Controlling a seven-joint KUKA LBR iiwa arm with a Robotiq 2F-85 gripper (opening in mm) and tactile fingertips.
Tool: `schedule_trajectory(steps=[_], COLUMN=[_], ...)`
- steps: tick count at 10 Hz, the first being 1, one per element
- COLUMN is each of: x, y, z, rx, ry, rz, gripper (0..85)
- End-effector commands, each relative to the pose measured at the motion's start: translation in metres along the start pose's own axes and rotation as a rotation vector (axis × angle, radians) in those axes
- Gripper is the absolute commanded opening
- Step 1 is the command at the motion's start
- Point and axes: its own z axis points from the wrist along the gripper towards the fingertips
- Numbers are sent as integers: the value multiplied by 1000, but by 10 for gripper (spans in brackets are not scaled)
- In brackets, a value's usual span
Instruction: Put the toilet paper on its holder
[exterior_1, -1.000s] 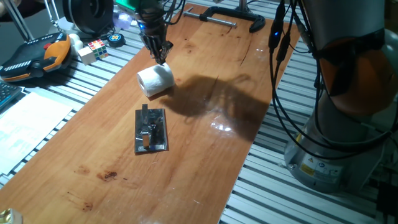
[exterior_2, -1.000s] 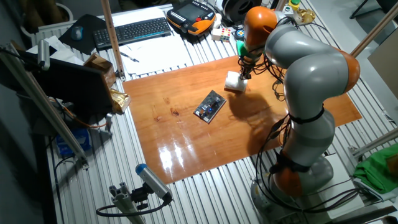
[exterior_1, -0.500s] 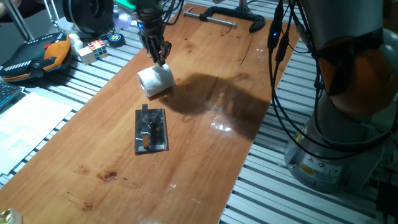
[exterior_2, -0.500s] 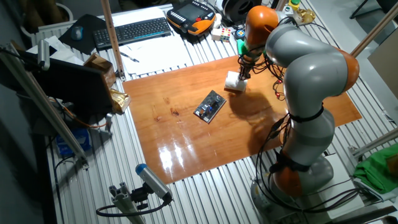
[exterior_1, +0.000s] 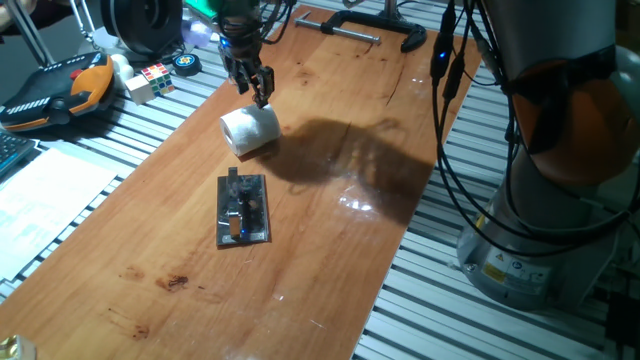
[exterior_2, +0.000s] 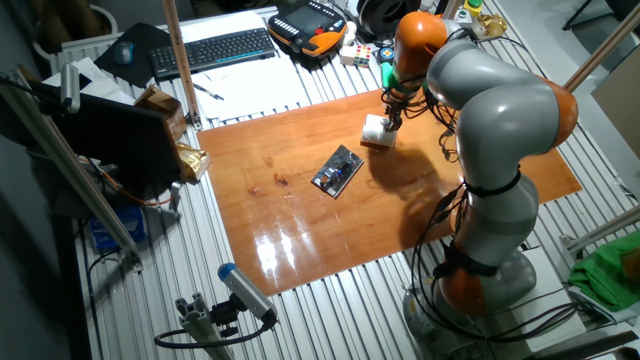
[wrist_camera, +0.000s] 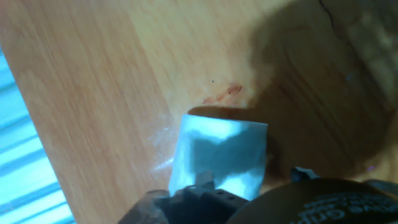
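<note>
Wooden table (exterior_1: 330, 215) on a slatted metal bench carries the toilet paper (exterior_1: 249, 129), lying on its side near the far edge. Just above the roll hangs the hand (exterior_1: 255, 92), fingers pointing down and apart from the paper; they are spread open. Nearer the camera, well apart from the roll, lies the holder (exterior_1: 243, 209), flat on the wood.

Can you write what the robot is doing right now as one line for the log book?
gripper: above roll, holding nothing, jaws open | toilet paper: on its side on table | holder: peg bare | task: not done
</note>
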Motion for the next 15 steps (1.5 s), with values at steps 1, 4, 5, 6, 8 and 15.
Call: schedule_trajectory(steps=[1, 4, 5, 6, 8, 15], x=[0, 1, 1, 1, 2, 4], y=[1, 3, 4, 5, 7, 16], z=[2, 10, 13, 16, 27, 56], rx=[0, 5, 13, 18, 25, 37], ry=[-1, 15, 30, 38, 52, 56], rz=[12, 50, 69, 84, 92, 120], gripper=[850, 850, 850, 850, 850, 850])
